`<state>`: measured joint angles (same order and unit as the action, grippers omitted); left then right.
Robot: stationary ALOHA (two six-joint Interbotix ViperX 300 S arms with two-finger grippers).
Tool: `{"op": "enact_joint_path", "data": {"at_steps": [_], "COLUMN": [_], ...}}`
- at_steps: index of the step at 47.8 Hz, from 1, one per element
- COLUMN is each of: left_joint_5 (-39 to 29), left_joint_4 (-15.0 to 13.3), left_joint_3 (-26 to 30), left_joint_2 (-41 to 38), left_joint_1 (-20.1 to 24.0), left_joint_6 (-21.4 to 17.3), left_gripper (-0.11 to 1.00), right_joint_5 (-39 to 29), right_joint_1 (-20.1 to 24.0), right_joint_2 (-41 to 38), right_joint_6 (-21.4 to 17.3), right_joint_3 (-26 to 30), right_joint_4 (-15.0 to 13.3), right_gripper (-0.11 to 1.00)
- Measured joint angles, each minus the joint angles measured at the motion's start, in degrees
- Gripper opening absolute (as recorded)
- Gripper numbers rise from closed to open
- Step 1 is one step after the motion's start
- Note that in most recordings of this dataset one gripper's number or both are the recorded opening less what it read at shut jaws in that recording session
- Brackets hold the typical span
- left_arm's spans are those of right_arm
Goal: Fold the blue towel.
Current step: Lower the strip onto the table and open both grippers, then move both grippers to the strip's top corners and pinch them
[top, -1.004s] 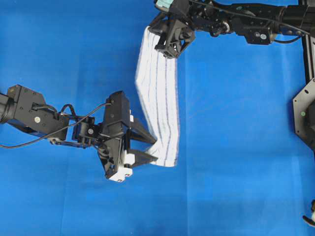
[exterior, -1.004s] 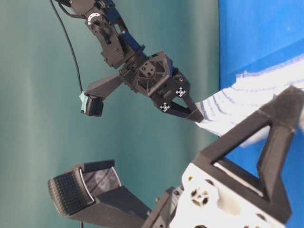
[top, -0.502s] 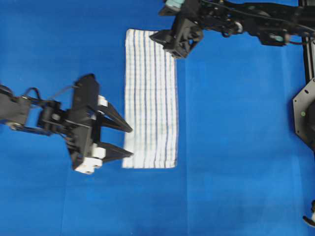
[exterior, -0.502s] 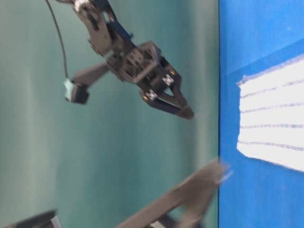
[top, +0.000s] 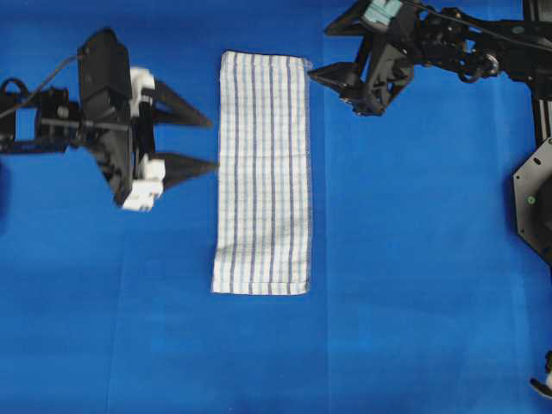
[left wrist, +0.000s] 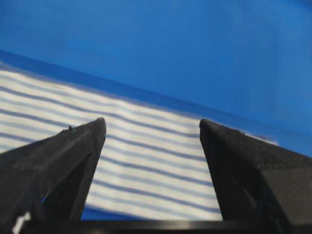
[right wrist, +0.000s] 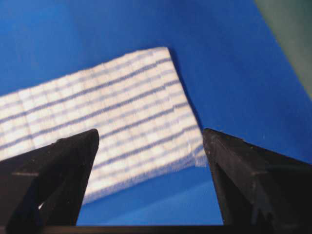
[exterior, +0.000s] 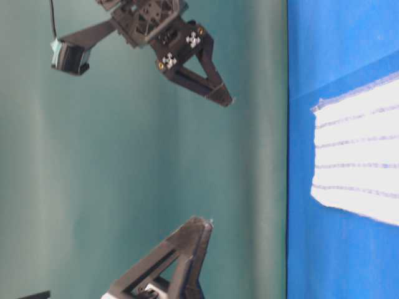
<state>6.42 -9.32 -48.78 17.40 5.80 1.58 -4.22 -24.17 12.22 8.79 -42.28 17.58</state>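
The rectangular white woven towel with thin blue stripes [top: 262, 172] lies flat, lengthwise, mid-counter [top: 414, 285]. The left pincer [top: 197, 141] is just left of its upper part, the right pincer [top: 332, 84] beside its top right corner; neither touches it.

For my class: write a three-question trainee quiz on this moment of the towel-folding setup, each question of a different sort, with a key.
1. True or false: the left gripper is clamped on the blue towel.
2. How does the blue towel lie? A) crumpled in a heap B) flat, as a long strip C) draped over an arm
3. Fill in: the fingers of the right gripper stand ____, with nothing between them.

Key
1. False; it is open and off to the towel's side.
2. B
3. open
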Motion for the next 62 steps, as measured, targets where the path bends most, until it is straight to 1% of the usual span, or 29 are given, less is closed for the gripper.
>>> {"op": "enact_joint_path", "data": {"at_steps": [7,15,20,30,39,47,53,57,62], "left_joint_5": [0.00,0.00,0.18,1.85,5.71,9.58,11.43,12.39,13.27], "left_joint_4": [0.00,0.00,0.09,0.09,0.09,0.09,0.09,0.09,0.09], "left_joint_3": [0.00,0.00,0.09,1.41,3.96,6.59,8.00,8.79,9.14], "left_joint_2": [-1.23,-2.11,-2.81,-7.12,-14.33,-22.59,-27.69,-30.32,-31.82], "left_joint_1": [3.08,3.25,4.39,9.93,14.50,17.67,19.25,20.30,21.27], "left_joint_6": [-1.67,-2.11,-2.46,-5.01,-6.86,-7.12,-7.03,-7.12,-7.12], "left_gripper": [0.72,0.72,0.72,0.72,0.72,0.72,0.72,0.72,0.72], "right_joint_5": [0.35,0.62,1.67,5.62,10.63,14.41,16.61,18.02,18.90], "right_joint_1": [0.00,0.00,0.00,0.09,-0.62,-0.88,-1.14,-1.14,-1.14], "right_joint_2": [2.11,2.37,1.41,-3.69,-9.67,-15.29,-19.60,-22.24,-24.61], "right_joint_6": [0.00,-0.18,-0.26,-0.53,-0.53,-0.62,-0.62,-0.70,-0.62], "right_joint_3": [-1.93,-2.29,-2.20,-1.58,-1.49,-0.62,0.35,1.05,1.85], "right_joint_4": [0.70,0.88,0.97,1.49,3.60,5.54,7.03,8.09,9.14], "right_gripper": [0.87,0.87,0.87,0.86,0.86,0.86,0.86,0.86,0.86]}}
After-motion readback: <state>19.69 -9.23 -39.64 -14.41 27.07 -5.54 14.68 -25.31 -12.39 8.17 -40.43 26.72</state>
